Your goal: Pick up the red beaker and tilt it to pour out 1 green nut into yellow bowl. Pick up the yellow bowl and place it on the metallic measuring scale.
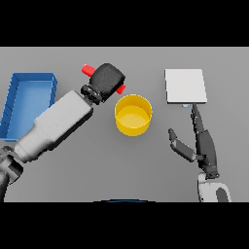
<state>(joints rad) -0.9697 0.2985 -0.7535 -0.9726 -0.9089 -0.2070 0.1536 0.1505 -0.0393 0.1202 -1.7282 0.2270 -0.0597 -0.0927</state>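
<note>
My left hand (108, 79) is shut on the red beaker (88, 70), whose ends show as red bits on either side of the hand. The beaker is tilted on its side, its right end just above the rim of the yellow bowl (133, 115). The bowl stands on the table in the middle; I see no green nut in it. The metallic measuring scale (185, 85) is a pale square plate at the back right. My right hand (199, 141) is open, fingers straight, to the right of the bowl and just in front of the scale.
A blue tray (28, 101) lies at the left edge, partly behind my left forearm (56, 124). Grey table (121, 165) stretches in front of the bowl.
</note>
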